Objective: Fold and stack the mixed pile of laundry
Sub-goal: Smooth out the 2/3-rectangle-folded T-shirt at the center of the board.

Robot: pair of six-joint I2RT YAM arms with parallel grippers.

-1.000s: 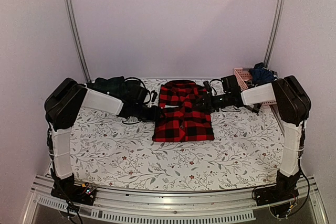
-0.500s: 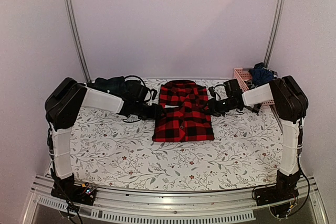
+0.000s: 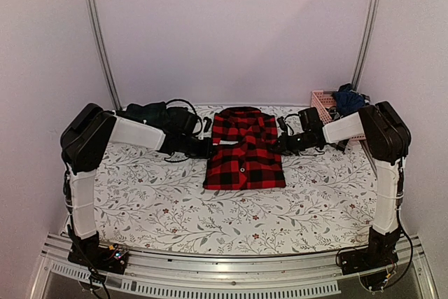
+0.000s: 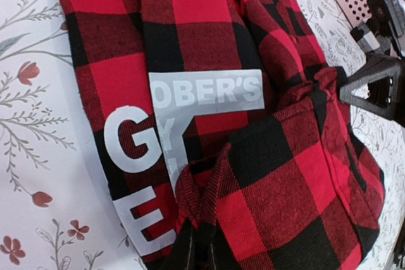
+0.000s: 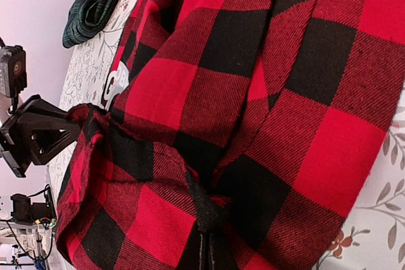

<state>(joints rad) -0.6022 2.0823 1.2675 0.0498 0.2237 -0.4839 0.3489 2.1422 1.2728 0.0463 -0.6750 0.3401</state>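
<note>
The red-and-black checked flannel shirt (image 3: 245,150) lies folded flat at the middle of the table, collar to the back. My left gripper (image 3: 208,148) is at its left edge, shut on a pinched fold of the shirt (image 4: 209,181); white printed letters (image 4: 190,93) show beside the fold. My right gripper (image 3: 284,144) is at the shirt's right edge, shut on a bunched pleat of the checked cloth (image 5: 209,200). A dark green tartan piece (image 3: 149,113) lies at the back left. Dark navy clothes (image 3: 348,97) sit in the basket.
A pink slatted basket (image 3: 322,101) stands at the back right, next to the right arm. The white leaf-patterned cloth (image 3: 210,215) covers the table. Metal uprights (image 3: 98,33) rise at both back corners. Cables loop near the tartan piece (image 3: 183,108).
Both grippers have closed on the shirt's side edges. The right gripper came down at the shirt's right edge; the left shifted slightly.
</note>
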